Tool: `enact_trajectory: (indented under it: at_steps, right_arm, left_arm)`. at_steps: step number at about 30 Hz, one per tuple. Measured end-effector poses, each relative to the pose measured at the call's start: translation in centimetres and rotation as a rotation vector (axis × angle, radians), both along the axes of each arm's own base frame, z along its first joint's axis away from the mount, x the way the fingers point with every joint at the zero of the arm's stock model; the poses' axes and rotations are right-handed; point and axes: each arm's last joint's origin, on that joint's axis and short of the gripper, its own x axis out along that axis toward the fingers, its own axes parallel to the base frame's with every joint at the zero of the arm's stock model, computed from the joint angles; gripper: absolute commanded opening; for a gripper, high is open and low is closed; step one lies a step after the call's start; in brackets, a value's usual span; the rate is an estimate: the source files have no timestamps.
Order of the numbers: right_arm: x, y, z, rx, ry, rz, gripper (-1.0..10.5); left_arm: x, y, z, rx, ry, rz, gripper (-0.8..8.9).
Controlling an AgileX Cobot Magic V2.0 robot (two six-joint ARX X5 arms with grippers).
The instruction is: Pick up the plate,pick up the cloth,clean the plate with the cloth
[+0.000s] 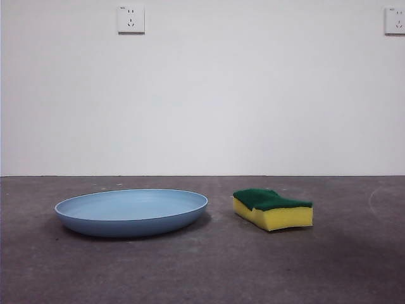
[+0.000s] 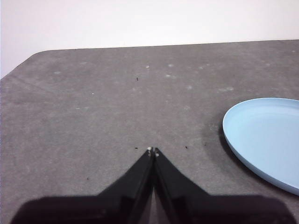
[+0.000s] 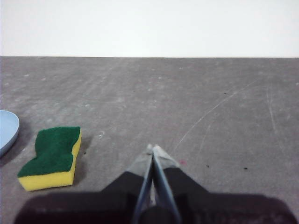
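While both arms are waiting off to sides, left hand (image 2: 153, 151) hovering above bare desk (image 2: 117, 107) with jaws pressed together, holding nothing; right hand (image 3: 153, 149) likewise closed, empty; plate (image 1: 131, 211) lying flat on desk, cloth (image 1: 273, 208) sitting just beside it, green side up, not touching

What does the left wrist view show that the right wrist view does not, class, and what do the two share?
Only the left wrist view shows the left gripper, jaws shut, and the table's rounded corner. Only the right wrist view shows the sponge, green side up, and the right gripper, jaws shut. Both share the grey table and part of the blue plate, which lies flat and untouched.
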Motion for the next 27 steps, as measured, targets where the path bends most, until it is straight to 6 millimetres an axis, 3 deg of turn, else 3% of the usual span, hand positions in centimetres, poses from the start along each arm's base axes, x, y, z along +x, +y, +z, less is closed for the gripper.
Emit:
enact_trajectory:
  at_steps: [6, 27]
  right_arm:
    - [0.2, 0.0, -1.5, 0.017, 0.04, -0.002, 0.0]
    - [0.2, 0.0, -1.5, 0.116, 0.053, -0.019, 0.0]
  left_arm:
    - [0.0, 0.0, 0.0, 0.0, 0.0, 0.0, -0.03]
    - [0.0, 0.0, 0.0, 0.0, 0.0, 0.0, -0.03]
